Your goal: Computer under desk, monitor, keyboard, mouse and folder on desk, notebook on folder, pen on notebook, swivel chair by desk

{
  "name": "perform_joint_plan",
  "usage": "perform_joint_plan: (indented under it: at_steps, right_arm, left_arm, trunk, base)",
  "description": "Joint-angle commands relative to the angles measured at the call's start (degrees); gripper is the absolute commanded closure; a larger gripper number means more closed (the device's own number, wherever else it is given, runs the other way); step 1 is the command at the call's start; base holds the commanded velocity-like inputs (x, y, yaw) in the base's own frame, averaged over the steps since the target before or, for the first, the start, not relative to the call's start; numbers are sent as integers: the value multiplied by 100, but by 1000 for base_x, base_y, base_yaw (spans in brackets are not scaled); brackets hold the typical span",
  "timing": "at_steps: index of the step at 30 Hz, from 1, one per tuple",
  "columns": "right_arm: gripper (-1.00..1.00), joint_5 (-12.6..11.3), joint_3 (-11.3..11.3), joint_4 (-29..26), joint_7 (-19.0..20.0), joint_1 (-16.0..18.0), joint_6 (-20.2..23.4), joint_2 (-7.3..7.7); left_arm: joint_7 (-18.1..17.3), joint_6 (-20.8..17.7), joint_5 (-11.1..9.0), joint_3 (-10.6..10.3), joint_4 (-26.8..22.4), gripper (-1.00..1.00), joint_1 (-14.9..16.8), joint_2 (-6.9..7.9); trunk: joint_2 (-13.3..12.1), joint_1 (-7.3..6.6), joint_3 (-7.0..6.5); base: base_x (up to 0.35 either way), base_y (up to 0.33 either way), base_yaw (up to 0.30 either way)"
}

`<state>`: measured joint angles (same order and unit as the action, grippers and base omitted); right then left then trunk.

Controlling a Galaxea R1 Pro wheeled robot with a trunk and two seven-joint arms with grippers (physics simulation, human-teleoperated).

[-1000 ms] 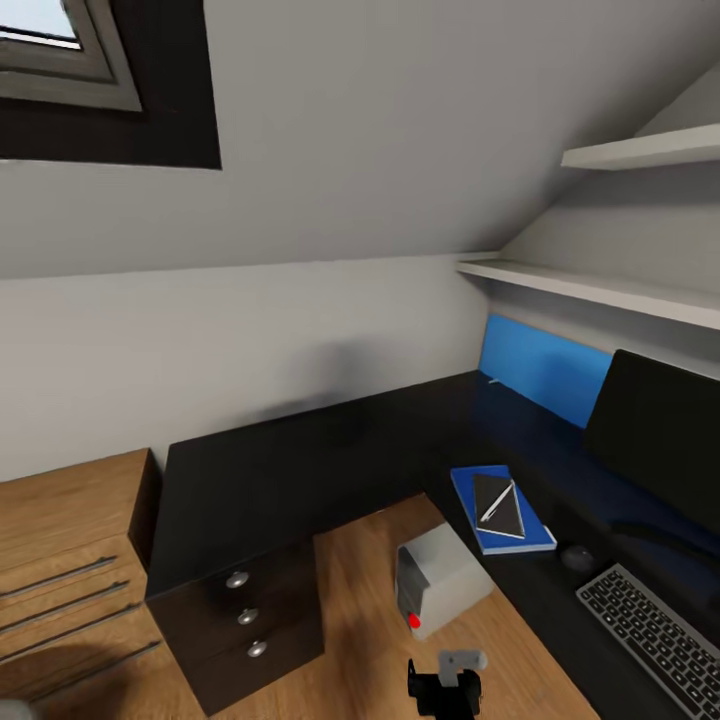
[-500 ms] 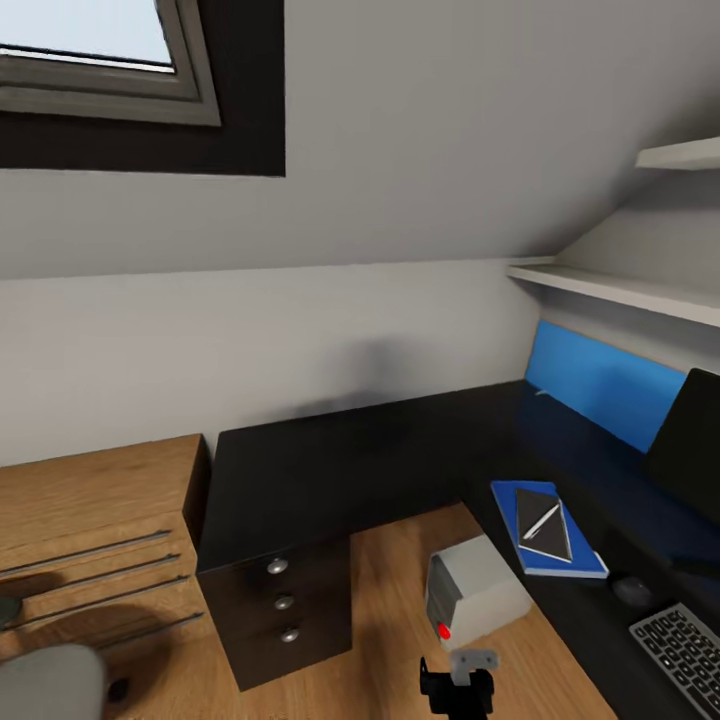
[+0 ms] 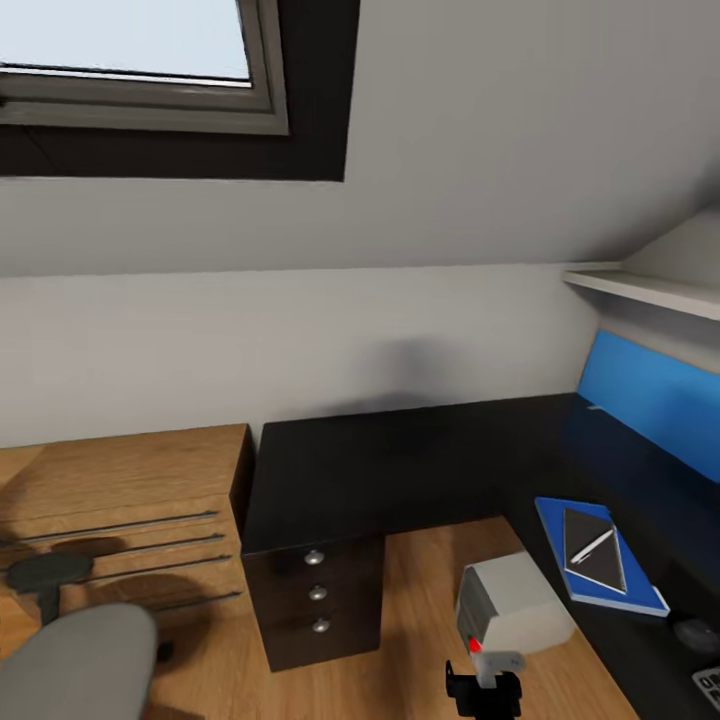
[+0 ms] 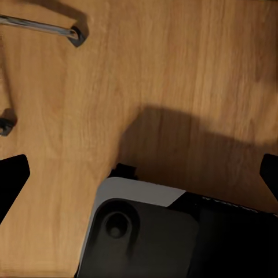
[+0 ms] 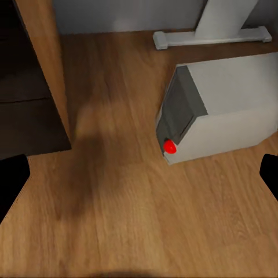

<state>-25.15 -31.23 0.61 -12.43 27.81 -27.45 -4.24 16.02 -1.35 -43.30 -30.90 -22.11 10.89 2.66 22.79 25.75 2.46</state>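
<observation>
The black L-shaped desk (image 3: 400, 465) runs along the wall and down the right side. On its right wing lies the blue folder (image 3: 628, 592) with the black notebook (image 3: 585, 565) and the pen (image 3: 592, 545) stacked on it. The dark mouse (image 3: 695, 633) sits just beyond, and a keyboard corner (image 3: 709, 686) shows at the edge. The grey computer (image 3: 512, 603) (image 5: 226, 110) with a red light stands on the floor by the desk. The grey swivel chair (image 3: 75, 665) is at the lower left. My right gripper (image 5: 139, 179) hangs open over the floor near the computer. My left gripper (image 4: 139, 174) is open above the floor.
A black drawer unit (image 3: 318, 595) stands under the desk's left end, next to a wooden dresser (image 3: 120, 510). A blue panel (image 3: 650, 400) and a white shelf (image 3: 650, 290) line the right wall. A desk leg (image 5: 226, 26) stands behind the computer. My own base (image 4: 145, 231) is below the left gripper.
The camera has turned left, so the whole picture has slid right. The monitor and most of the keyboard have left the picture, and the swivel chair has come in at the lower left.
</observation>
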Motion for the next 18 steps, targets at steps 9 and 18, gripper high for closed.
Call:
perform_joint_plan:
  at_steps: [9,18]
  right_arm:
    - [-100,-30,-51,18,-23,5,-108,7]
    - [-100,-13,-53,44,-23,0,-424,9]
  left_arm:
    - [2,13,-14,-48,21,-100,35,1]
    - [-2,90,32,-54,43,-100,36,-123]
  trunk:
    - [13,4,13]
    - [13,4,13]
  base:
    - [0,0,281]
    - [0,0,281]
